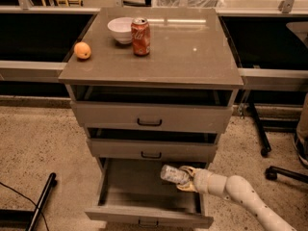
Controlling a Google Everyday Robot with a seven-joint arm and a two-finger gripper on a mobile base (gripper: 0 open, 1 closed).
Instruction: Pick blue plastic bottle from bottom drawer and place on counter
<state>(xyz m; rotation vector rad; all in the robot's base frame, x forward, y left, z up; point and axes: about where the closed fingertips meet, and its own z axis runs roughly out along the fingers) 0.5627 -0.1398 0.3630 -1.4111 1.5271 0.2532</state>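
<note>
The blue plastic bottle is a small clear crinkled bottle, lying sideways in the air over the right side of the open bottom drawer. My gripper is shut on the bottle's right end and holds it above the drawer floor, just below the middle drawer's front. My white arm comes in from the lower right. The counter is the grey-brown top of the cabinet, well above the gripper.
On the counter's left stand a red soda can, a white bowl and an orange. The top drawer and middle drawer are partly pulled out. Chair legs stand at the right.
</note>
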